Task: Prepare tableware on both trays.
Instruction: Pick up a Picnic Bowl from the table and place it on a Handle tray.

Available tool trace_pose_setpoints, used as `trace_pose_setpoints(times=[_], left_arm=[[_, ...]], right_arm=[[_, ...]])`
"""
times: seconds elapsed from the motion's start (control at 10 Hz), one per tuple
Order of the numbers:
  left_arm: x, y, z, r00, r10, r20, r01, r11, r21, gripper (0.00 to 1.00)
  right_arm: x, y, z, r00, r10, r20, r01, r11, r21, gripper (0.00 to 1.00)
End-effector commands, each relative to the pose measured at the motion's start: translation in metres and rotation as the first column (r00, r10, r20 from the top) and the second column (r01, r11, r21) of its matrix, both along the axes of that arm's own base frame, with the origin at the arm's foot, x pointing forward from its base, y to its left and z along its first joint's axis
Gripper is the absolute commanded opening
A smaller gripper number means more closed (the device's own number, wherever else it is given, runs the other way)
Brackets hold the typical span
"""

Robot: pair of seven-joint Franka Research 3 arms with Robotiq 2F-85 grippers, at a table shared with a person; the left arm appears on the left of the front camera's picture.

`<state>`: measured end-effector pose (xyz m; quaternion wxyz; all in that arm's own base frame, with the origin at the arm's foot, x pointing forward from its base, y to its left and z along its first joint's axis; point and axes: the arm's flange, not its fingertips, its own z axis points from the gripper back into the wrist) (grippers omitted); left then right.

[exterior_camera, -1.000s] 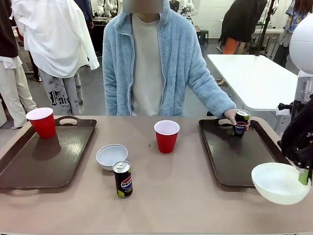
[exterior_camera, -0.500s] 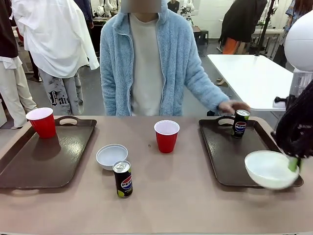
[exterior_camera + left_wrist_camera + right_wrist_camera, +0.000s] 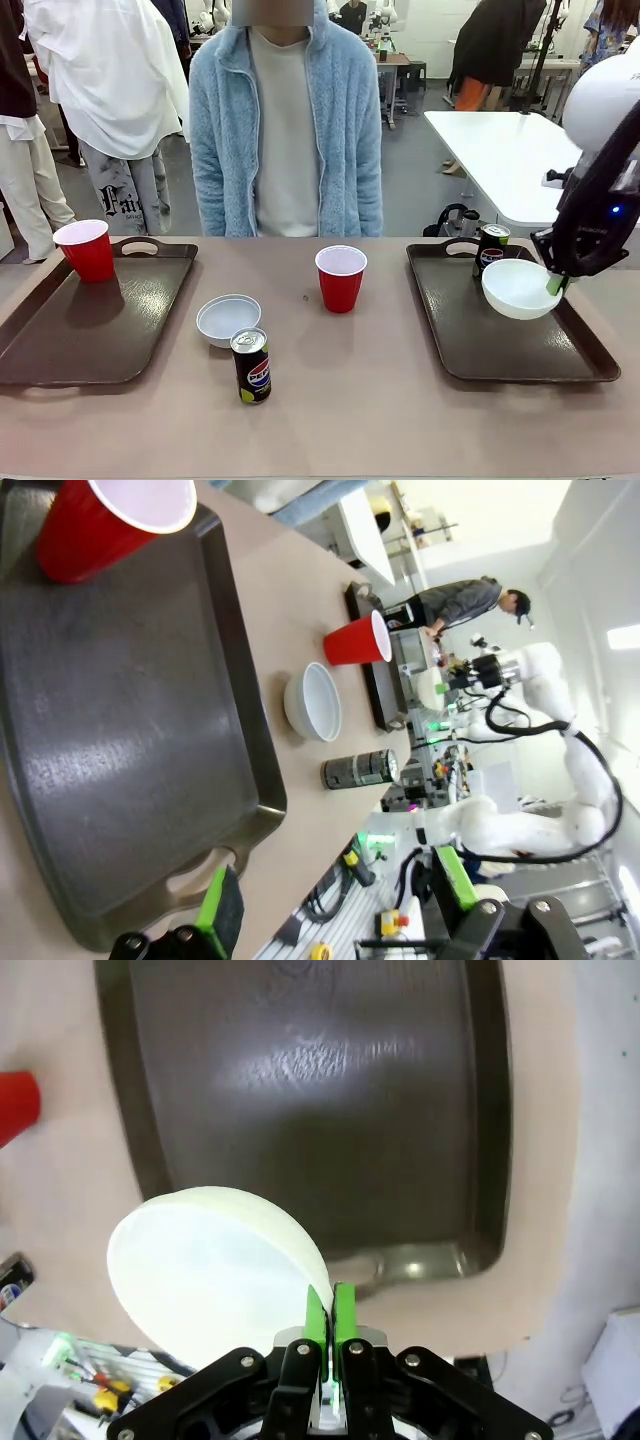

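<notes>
The left tray (image 3: pixel 100 330) has one red cup (image 3: pixel 87 250) in its far corner; the left gripper (image 3: pixel 338 895) is empty, jaws gaping. A bowl (image 3: pixel 228 318), a can (image 3: pixel 251 365) and a second cup (image 3: pixel 341 278) wait unplaced at the middle of the bench (image 3: pixel 400 410). Over the right tray (image 3: pixel 480 345), beside the other can (image 3: pixel 490 250), the right gripper (image 3: pixel 553 285) has its jaws pinched on the second bowl (image 3: pixel 518 288).

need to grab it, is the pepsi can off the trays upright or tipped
Upright: the can stands on its base, lid up.

Right claw (image 3: pixel 553 285) with bowl (image 3: pixel 515 290) now over right tray (image 3: pixel 480 340); person's hand withdrawn.
</notes>
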<state>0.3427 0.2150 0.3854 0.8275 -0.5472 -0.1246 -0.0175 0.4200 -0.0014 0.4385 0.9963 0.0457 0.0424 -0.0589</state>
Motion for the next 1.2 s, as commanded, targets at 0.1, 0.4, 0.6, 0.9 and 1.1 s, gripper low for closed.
trace_pose_setpoints(times=[0.1, 0.4, 0.6, 0.9, 1.1], left_arm=[[0.0, 0.001, 0.003, 1.0, 0.008, 0.004, -0.008, 1.0, -0.019, 1.0], [0.0, 0.001, 0.003, 1.0, 0.008, 0.004, -0.008, 1.0, -0.019, 1.0], [0.0, 0.001, 0.003, 1.0, 0.008, 0.004, -0.008, 1.0, -0.019, 1.0], [0.0, 0.001, 0.003, 1.0, 0.008, 0.004, -0.008, 1.0, -0.019, 1.0], [0.0, 0.001, 0.003, 1.0, 0.008, 0.004, -0.008, 1.0, -0.019, 1.0]], right_arm=[[0.03, -0.01, -0.043, 1.0, 0.015, -0.006, -0.015, 0.998, 0.066, 0.0], [0.036, -0.018, -0.062, 1.0, -0.001, -0.006, 0.002, 0.998, 0.07, 0.0], [0.039, -0.021, -0.071, 1.0, -0.007, -0.008, 0.007, 0.999, 0.052, 0.0], [0.038, -0.025, -0.074, 1.0, -0.01, -0.025, 0.011, 0.999, 0.038, 0.0], [0.036, -0.026, -0.073, 1.0, 0.001, -0.025, 0.0, 0.999, 0.05, 0.37]])
